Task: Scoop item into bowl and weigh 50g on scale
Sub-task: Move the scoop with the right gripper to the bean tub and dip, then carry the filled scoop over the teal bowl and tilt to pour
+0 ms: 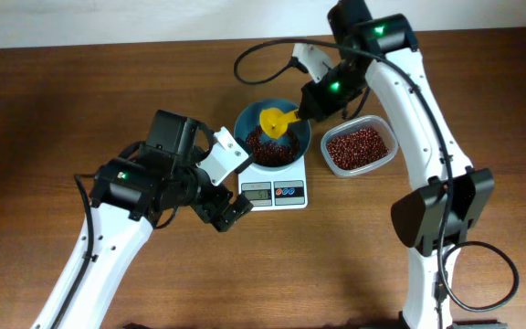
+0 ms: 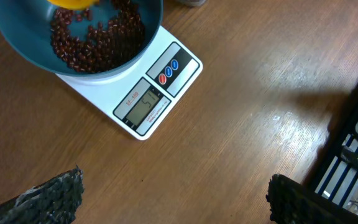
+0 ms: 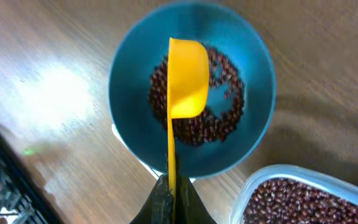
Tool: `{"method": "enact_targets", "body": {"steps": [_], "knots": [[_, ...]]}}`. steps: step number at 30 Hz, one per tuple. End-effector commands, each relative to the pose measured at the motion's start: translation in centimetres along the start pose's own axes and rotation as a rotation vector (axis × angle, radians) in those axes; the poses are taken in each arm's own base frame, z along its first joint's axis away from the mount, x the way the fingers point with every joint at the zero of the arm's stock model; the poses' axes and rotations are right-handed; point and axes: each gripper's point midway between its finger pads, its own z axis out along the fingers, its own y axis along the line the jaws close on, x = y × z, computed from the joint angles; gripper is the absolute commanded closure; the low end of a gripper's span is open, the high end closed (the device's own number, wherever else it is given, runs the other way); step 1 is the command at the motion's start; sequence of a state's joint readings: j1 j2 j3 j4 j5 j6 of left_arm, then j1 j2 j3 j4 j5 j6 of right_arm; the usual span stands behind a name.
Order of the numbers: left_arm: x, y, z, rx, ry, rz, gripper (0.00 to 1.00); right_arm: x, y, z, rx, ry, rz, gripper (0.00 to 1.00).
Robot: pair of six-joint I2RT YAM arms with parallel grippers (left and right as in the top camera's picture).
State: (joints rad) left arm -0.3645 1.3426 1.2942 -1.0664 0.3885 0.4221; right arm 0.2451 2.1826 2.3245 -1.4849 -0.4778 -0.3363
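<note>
Right fingers (image 3: 153,208) clenched on the scoop (image 3: 185,74), left fingers (image 2: 48,199) released: trickle beans (image 3: 222,124) into the bowl (image 3: 129,93) slowly, watching the scale (image 2: 166,81).

There is one bowl (image 1: 243,128), one scale (image 1: 292,179), one scoop (image 1: 275,120) and one container (image 1: 392,146). The scale has one display (image 2: 143,106), one red button (image 2: 163,78) and two blue buttons (image 2: 173,65). The beans (image 1: 268,146) form two heaps, too many to count. There are two grippers, the left gripper (image 1: 229,213) and the right gripper (image 1: 304,110).

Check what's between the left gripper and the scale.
Nothing but bare wooden table lies between the open left gripper and the scale. The left wrist view shows it best.
</note>
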Motion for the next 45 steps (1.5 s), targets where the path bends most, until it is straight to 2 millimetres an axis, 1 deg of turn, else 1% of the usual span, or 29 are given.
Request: {"method": "enact_targets", "body": {"steps": [1,2,3,4,6,10,12,14,19,25,28,30,32,37,38,39,41,45], "knots": [[-0.5,-0.3,-0.4,0.008,-0.017,-0.002,0.01,-1.8,-0.2,-4.1,-0.005,-0.131,0.028,0.96],[-0.5,-0.3,-0.4,0.008,-0.017,-0.003,0.01,-1.9,-0.4,-5.0,0.005,-0.149,0.031,0.96],[-0.5,-0.2,-0.4,0.007,-0.017,-0.002,0.01,-1.8,-1.0,-6.2,0.028,-0.167,0.051,0.96],[-0.5,-0.2,-0.4,0.007,-0.017,-0.002,0.01,-1.5,-1.7,-6.8,0.065,-0.166,0.083,0.96],[-0.5,-0.2,-0.4,0.007,-0.017,-0.002,0.01,0.3,-4.1,-8.1,0.188,-0.125,0.189,0.96],[-0.5,-0.2,-0.4,0.007,-0.017,-0.003,0.01,3.7,-6.5,-9.1,0.359,-0.013,0.328,0.96],[-0.5,-0.2,-0.4,0.007,-0.017,-0.002,0.01,5.1,-6.9,-9.4,0.408,0.038,0.37,0.96],[-0.5,-0.3,-0.4,0.008,-0.017,-0.002,0.01,5.9,-7.3,-9.7,0.445,0.061,0.423,0.96],[-0.5,-0.3,-0.4,0.008,-0.017,-0.002,0.01,6.4,-8.1,-10.0,0.507,0.073,0.452,0.96],[-0.5,-0.3,-0.4,0.008,-0.017,-0.002,0.01,6.7,-8.5,-10.3,0.539,0.071,0.491,0.96],[-0.5,-0.2,-0.4,0.007,-0.017,-0.003,0.01,6.5,-8.3,-10.1,0.54,0.072,0.489,0.96],[-0.5,-0.3,-0.4,0.008,-0.017,-0.002,0.01,6.5,-8.3,-10.2,0.582,0.075,0.501,0.96],[-0.5,-0.3,-0.4,0.008,-0.017,-0.002,0.01,6.2,-7.6,-9.7,0.574,0.083,0.463,0.96],[-0.5,-0.2,-0.4,0.007,-0.017,-0.002,0.01,5.6,-6.4,-9.0,0.557,0.086,0.434,0.96],[-0.5,-0.2,-0.4,0.007,-0.017,-0.003,0.01,5.2,-5.7,-8.6,0.507,0.076,0.429,0.96],[-0.5,-0.2,-0.4,0.007,-0.017,-0.002,0.01,4.6,-4.3,-7.8,0.401,0.066,0.38,0.96],[-0.5,-0.2,-0.4,0.007,-0.017,-0.002,0.01,3.2,-2.3,-7.0,0.262,0.027,0.31,0.96],[-0.5,-0.2,-0.4,0.007,-0.017,-0.002,0.01,1.1,0.2,-6.2,0.138,-0.035,0.193,0.96]]}}
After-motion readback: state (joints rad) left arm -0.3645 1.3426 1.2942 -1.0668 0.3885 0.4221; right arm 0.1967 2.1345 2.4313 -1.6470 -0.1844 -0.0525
